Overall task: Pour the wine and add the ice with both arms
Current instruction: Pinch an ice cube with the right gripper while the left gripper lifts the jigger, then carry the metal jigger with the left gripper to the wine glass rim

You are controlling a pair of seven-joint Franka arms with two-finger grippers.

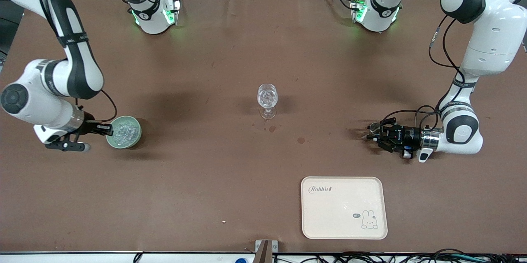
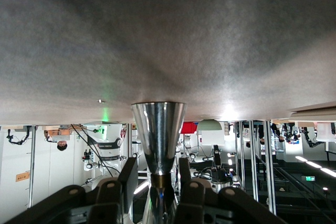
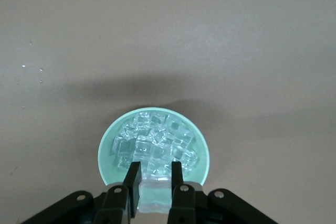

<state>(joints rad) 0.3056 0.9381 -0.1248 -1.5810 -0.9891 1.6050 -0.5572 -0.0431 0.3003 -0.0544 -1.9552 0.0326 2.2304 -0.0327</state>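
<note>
The left gripper, toward the left arm's end from the stemmed glass, is closing on the light, slippery jigger at its waist. The right gripper's jaws pinch a piece of ice above the bowl; the rest is loose.

arms: white shells, black joint bands | bases: green lights | cables: black | left gripper: black

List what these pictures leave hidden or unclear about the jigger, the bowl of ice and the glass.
- Jigger: lower half hidden by the left gripper in the left wrist view; any liquid inside not visible.
- Bowl: rim by the right gripper covered by its fingers in the right wrist view.
- Glass: contents too small to tell in the front view.
</note>
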